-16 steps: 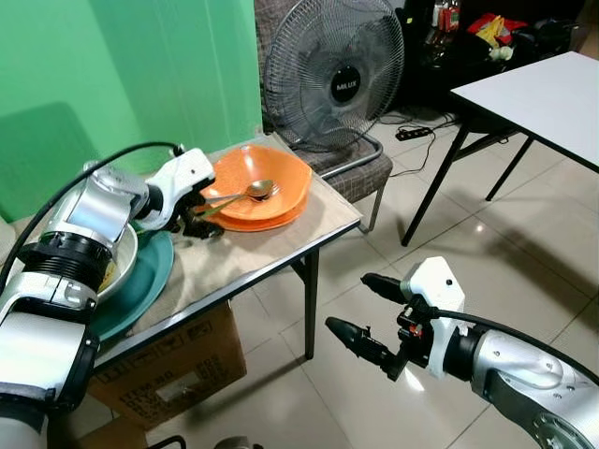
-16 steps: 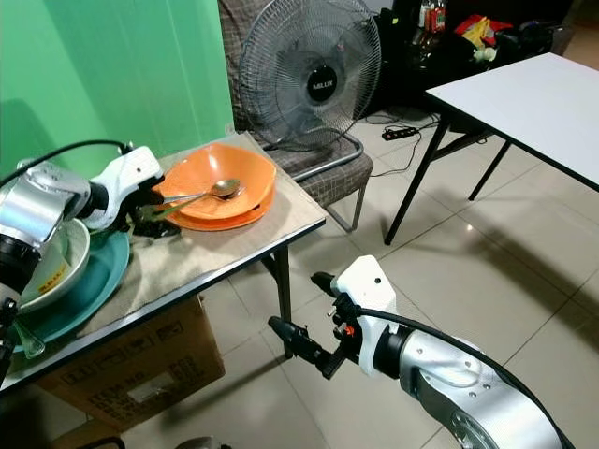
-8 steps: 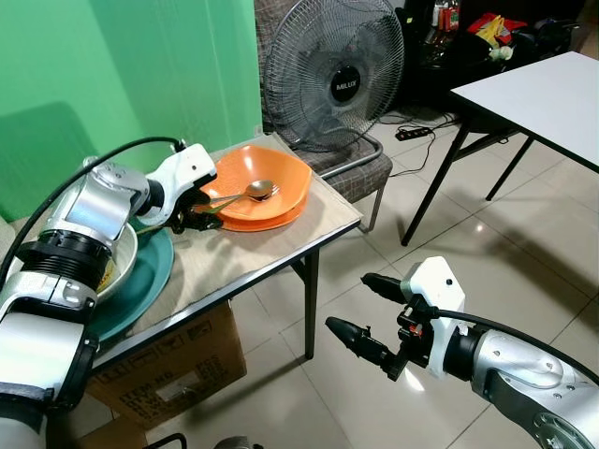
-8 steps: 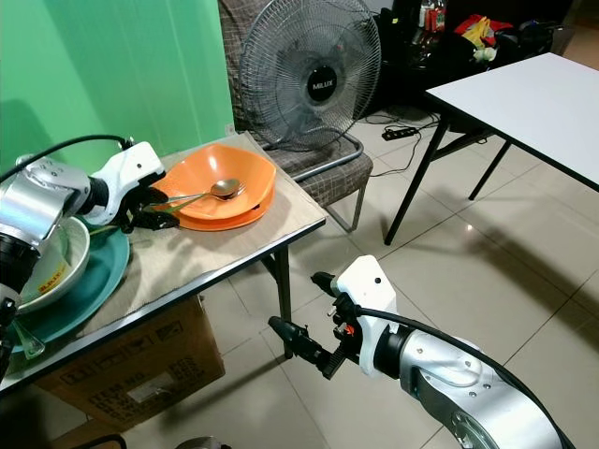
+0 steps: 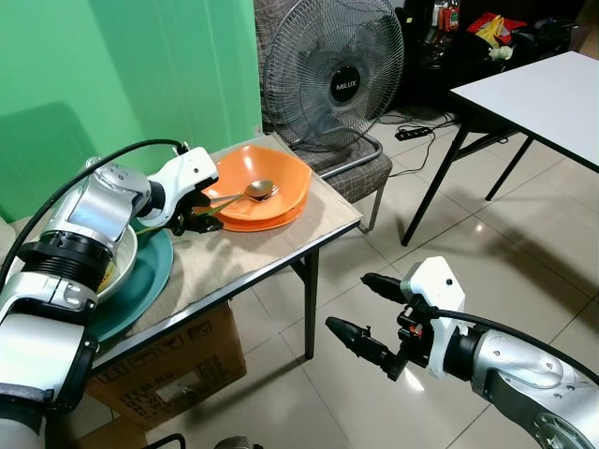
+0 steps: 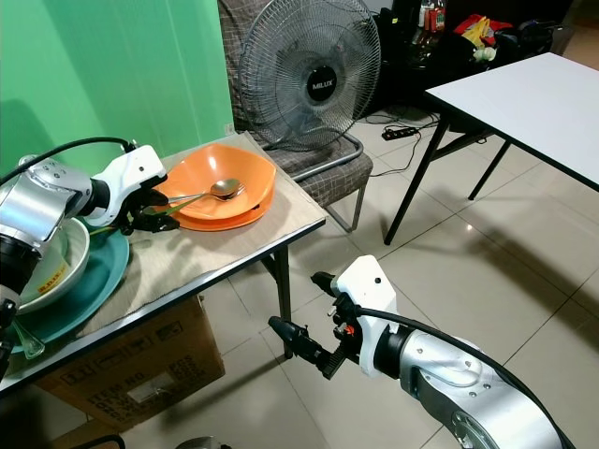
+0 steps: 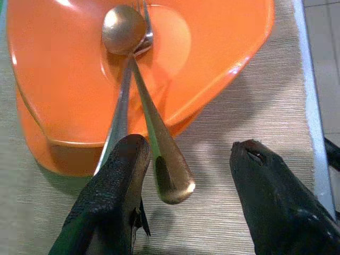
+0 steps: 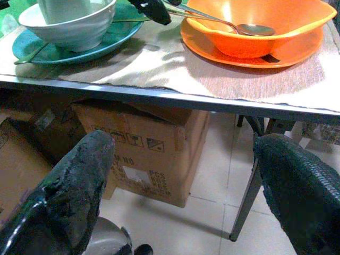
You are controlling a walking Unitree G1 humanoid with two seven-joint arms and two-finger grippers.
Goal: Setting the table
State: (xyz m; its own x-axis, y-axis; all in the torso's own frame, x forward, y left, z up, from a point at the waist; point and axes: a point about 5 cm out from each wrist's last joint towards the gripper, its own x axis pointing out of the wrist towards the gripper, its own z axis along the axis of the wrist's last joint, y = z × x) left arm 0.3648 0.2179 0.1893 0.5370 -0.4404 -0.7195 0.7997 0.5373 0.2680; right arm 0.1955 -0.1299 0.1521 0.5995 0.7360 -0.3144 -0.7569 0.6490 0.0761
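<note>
Left tool (image 7: 183, 175): fingers apart, at the near rim of the orange bowl, with the end of only the spoon's handle lying between them; one finger (image 7: 114, 186) sits just beside the handles, and whether it touches them cannot be told.
Spoon (image 7: 123, 29): resting in the orange bowl, its head near the middle, its handle sticking out over the rim towards the left tool.
Fork (image 7: 144, 21): under the spoon, its tines showing beside the spoon's head, its handle running out alongside the spoon's handle.
Orange bowl (image 5: 257, 173): sitting on an orange plate (image 5: 281, 217) of the same colour, towards the far right end of the desk.
Desk (image 5: 323, 229): a small one covered by a beige woven mat (image 7: 249, 117), standing before a green wall.
White bowl (image 8: 74, 21): on a teal plate (image 5: 150, 276) at the left end of the desk, beside the left arm.
Right tool (image 5: 363, 313): fingers wide apart, held over the tiled floor, to the right of the desk and well clear of it.
Cardboard box (image 8: 141, 154): on the floor beneath the desk.
Fan (image 5: 334, 70): standing behind the desk, on a chair seat.
White table (image 5: 543, 98): further off to the right.
</note>
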